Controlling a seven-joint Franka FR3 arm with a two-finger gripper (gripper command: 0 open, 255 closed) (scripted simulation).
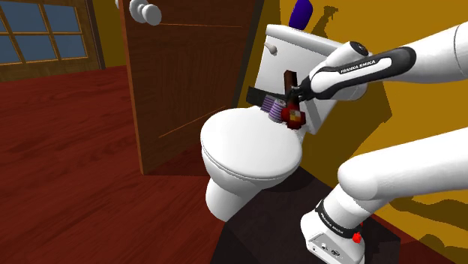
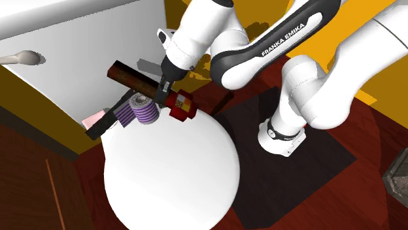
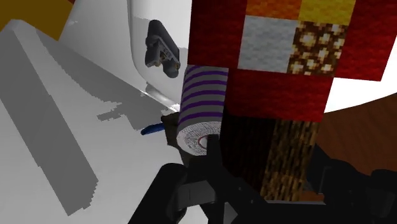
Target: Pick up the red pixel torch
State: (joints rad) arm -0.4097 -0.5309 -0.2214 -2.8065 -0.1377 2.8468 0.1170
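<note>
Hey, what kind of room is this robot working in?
Probably a bathroom: a white toilet with its tank against the yellow wall, beside a wooden door with a round knob.

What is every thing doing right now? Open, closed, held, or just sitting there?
hand: shut on the torch's brown handle.
red pixel torch: held in the hand, above the back of the toilet.
toilet lid: down, closed.
purple striped roll: not held, right beside the torch.
</note>
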